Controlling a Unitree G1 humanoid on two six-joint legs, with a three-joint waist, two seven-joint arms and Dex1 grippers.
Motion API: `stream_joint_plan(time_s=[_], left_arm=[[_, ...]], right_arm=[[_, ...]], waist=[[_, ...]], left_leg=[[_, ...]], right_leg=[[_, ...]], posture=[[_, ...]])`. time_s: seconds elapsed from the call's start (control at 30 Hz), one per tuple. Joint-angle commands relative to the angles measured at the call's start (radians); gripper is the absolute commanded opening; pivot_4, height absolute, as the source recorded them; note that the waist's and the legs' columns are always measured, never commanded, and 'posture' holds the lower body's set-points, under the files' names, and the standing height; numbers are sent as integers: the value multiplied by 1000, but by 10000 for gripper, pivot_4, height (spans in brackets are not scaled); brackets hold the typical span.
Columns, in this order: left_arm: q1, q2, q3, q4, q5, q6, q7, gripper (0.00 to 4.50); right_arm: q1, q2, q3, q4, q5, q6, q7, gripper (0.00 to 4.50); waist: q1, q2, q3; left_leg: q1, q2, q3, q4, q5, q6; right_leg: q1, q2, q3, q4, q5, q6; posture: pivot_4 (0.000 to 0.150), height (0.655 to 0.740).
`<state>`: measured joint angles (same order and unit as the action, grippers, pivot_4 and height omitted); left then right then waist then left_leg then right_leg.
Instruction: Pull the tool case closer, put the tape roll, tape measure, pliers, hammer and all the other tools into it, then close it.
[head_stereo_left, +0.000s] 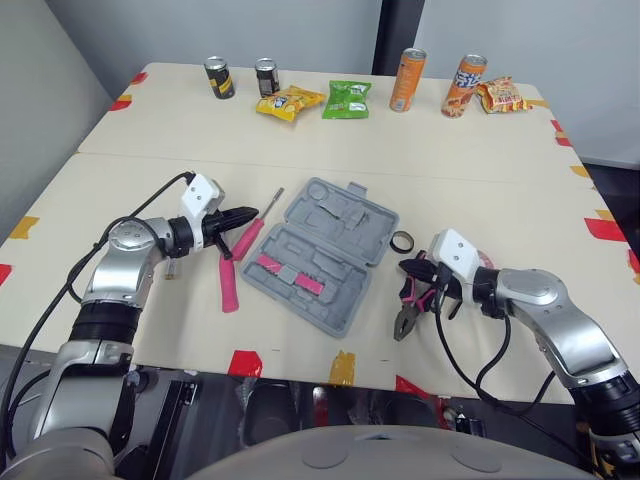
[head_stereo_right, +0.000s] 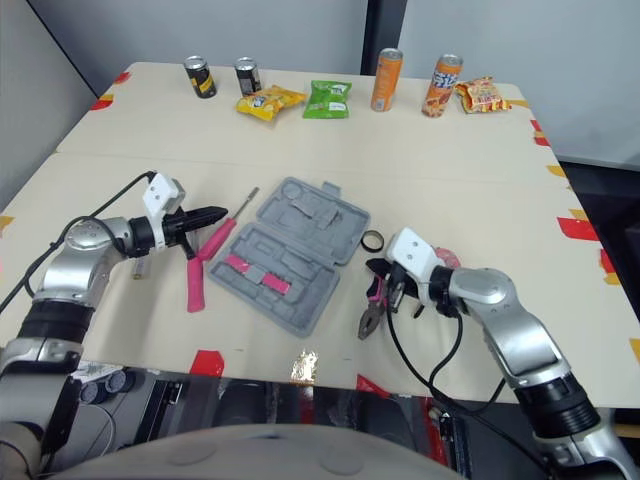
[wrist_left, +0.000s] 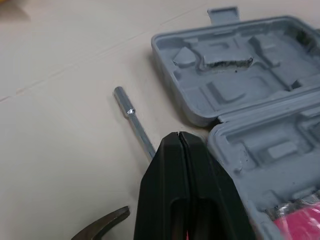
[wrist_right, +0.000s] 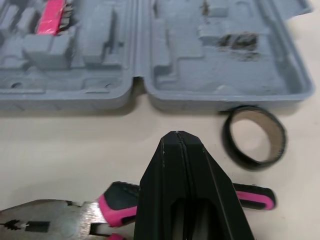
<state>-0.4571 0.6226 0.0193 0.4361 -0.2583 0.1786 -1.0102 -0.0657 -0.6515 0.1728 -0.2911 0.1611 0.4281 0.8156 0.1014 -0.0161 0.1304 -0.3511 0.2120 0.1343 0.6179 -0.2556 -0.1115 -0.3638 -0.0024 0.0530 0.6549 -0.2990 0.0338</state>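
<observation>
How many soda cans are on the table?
4, along the far edge: left dark can, right dark can, left orange can, right orange can. None seems hidden.

Bare tabletop (head_stereo_left: 300, 140) lies open between the tool case (head_stereo_left: 330, 250) and the far cans (head_stereo_left: 218, 77) and snack bags (head_stereo_left: 346, 98), while screwdriver (head_stereo_left: 250, 237) and hammer (head_stereo_left: 228, 280) crowd its left side, pliers (head_stereo_left: 408, 318) and tape roll (head_stereo_left: 402, 241) its right.

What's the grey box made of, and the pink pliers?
The tool case looks like moulded grey plastic: dull and matte, with shaped pockets pressed into both halves. The pliers seem to have a bare steel head, silvery and a bit shiny. Their handles have pink and black grips, probably rubber or soft plastic.
</observation>
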Motion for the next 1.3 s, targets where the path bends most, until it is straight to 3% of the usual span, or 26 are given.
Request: stream_joint_plan(time_s=[0.03,0.5,1.3], left_arm=[[-59,-17,-9,68,22,-5,2,457],[-260,-85,-79,372,133,-137,-79,457],[-403,-133,-156,620,278,-275,-172,457]], right_arm=[[-34,13,31,-40,-17,28,-12,0],[-124,73,138,4,-72,126,-36,0],[-130,109,149,12,-78,149,-61,0]], waist=[[0,0,0],[6,0,0],[8,0,0]], left_leg=[[0,0,0,0,0,0],[-2,0,-2,3,0,-1],[-4,0,-3,6,0,-1]], right_leg=[[0,0,0,0,0,0],[1,0,-1,2,0,0],[1,0,-2,3,0,-1]], posture=[[1500,7385],[1500,7385],[1500,7385]])
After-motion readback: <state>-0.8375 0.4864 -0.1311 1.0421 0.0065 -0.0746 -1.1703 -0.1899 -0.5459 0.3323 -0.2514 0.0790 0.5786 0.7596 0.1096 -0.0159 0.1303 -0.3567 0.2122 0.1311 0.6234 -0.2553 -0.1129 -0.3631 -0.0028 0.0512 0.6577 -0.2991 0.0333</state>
